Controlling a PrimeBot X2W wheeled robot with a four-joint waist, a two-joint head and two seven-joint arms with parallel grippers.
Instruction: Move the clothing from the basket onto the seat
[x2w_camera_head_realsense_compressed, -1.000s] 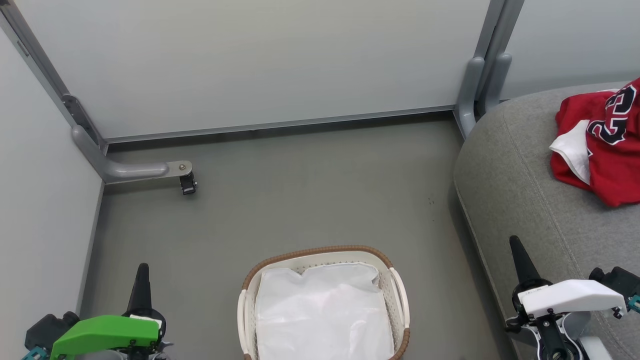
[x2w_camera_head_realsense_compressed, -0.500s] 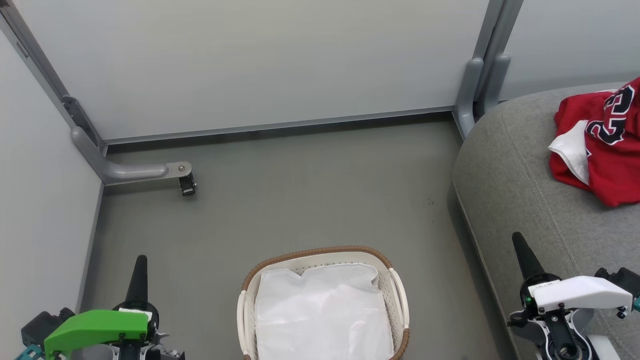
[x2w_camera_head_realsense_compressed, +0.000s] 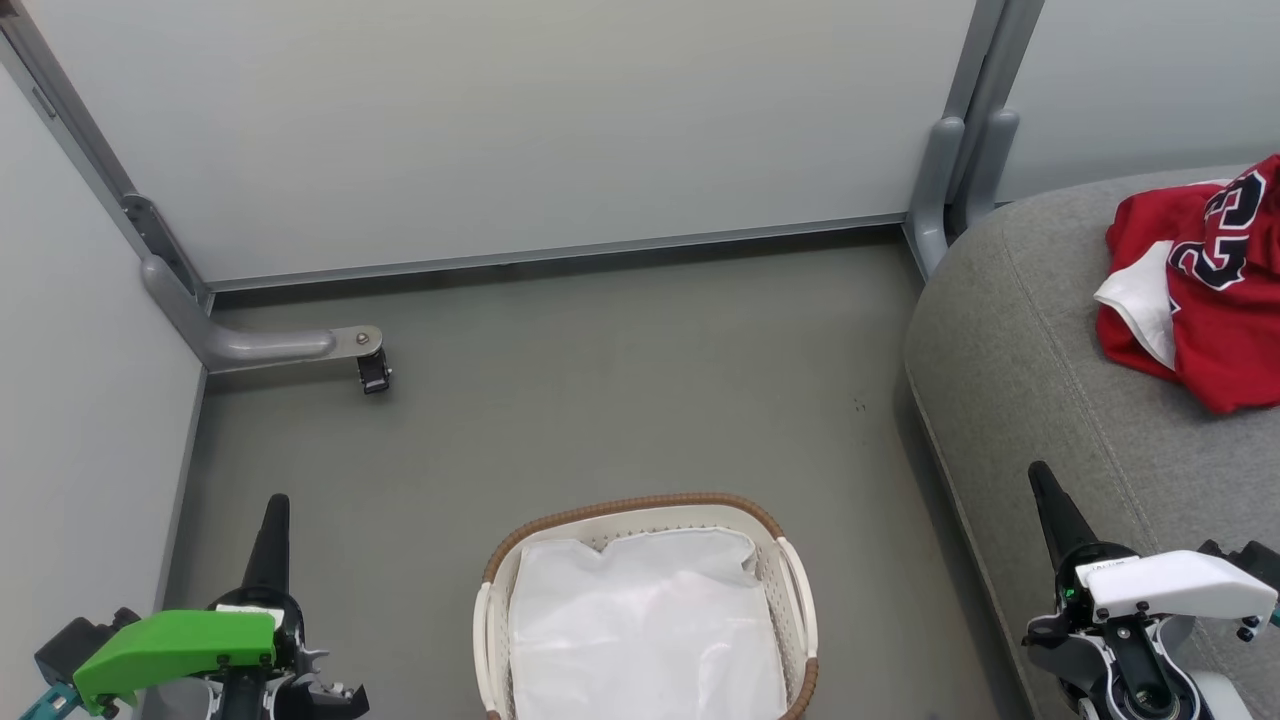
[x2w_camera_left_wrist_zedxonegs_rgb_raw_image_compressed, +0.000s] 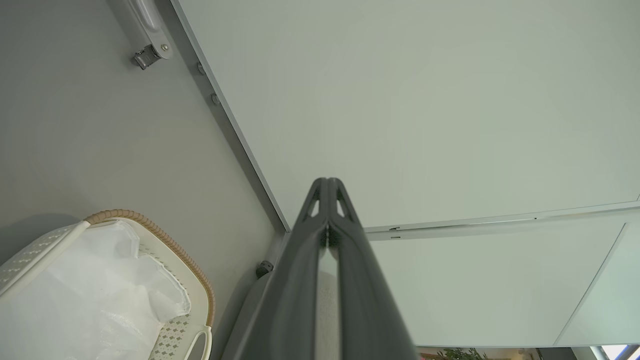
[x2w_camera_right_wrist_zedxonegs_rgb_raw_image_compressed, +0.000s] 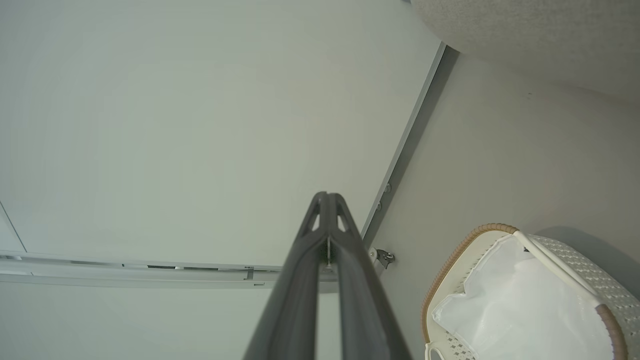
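The red clothing (x2w_camera_head_realsense_compressed: 1215, 300), with black-and-white numerals and a white flap, lies bunched on the grey seat (x2w_camera_head_realsense_compressed: 1040, 340) at the right edge of the head view. The white basket (x2w_camera_head_realsense_compressed: 797, 580) with its brown woven rim stands on the floor at bottom centre and holds a plain white liner sheet (x2w_camera_head_realsense_compressed: 645, 630). No red fabric shows inside it. My left gripper (x2w_camera_head_realsense_compressed: 277, 505) is shut and empty, left of the basket. My right gripper (x2w_camera_head_realsense_compressed: 1040, 473) is shut and empty over the seat's front edge. The basket (x2w_camera_left_wrist_zedxonegs_rgb_raw_image_compressed: 165, 240) also appears in the left wrist view, and the basket (x2w_camera_right_wrist_zedxonegs_rgb_raw_image_compressed: 457, 260) in the right wrist view.
Pale partition walls enclose the grey floor (x2w_camera_head_realsense_compressed: 600, 400) behind and to the left. A grey metal foot with a small black caster (x2w_camera_head_realsense_compressed: 375, 372) juts from the left wall. A grey post (x2w_camera_head_realsense_compressed: 945, 170) stands where the back wall meets the seat.
Both arms have edged slightly up the head view. The clothing, basket and liner lie as before.
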